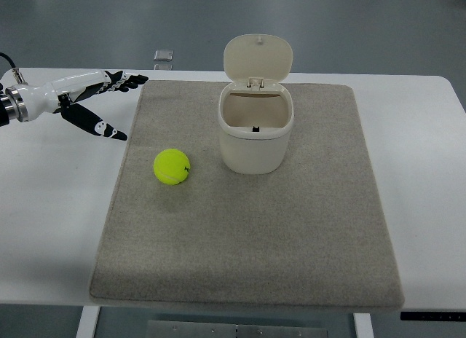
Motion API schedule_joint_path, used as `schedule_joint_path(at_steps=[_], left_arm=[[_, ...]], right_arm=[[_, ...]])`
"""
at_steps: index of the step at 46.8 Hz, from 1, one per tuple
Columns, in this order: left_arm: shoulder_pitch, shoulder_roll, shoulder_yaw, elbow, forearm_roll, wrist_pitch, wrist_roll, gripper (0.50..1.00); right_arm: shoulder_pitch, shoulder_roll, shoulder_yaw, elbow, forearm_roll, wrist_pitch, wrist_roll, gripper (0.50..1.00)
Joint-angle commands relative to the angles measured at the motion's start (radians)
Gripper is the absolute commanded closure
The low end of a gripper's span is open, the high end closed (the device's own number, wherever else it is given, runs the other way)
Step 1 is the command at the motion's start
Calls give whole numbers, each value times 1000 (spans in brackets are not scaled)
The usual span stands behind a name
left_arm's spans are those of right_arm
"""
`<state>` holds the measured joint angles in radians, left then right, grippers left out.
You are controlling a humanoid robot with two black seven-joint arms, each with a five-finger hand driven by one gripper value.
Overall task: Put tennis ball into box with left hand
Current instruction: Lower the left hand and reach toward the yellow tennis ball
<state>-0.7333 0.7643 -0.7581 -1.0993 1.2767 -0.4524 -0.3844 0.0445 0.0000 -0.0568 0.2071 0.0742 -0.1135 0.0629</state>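
Observation:
A yellow-green tennis ball lies on the grey mat, left of the box. The box is a cream bin standing upright near the mat's middle back, its lid flipped up and its inside open. My left hand comes in from the left edge over the white table, just off the mat's left side and up-left of the ball. Its fingers are spread, thumb apart from the others, and it holds nothing.
The mat lies on a white table with bare margins left and right. A small grey square object lies on the floor beyond the table's back edge.

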Motion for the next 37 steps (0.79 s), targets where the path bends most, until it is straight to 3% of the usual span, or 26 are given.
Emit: schedule_joint_path(at_steps=[1,14,37], left_arm=[[-1,20,25,-60,58,-2,-30,510],[-24,67,71,-214,229,0,-37,512],[-67,-43,152,-232,576,15,-31,519]], right_arm=[[0,0,0,0,-1,0,0,597],[0,0,0,0,-1,0,0,597],[0,0,0,0,1,0,0,599]])
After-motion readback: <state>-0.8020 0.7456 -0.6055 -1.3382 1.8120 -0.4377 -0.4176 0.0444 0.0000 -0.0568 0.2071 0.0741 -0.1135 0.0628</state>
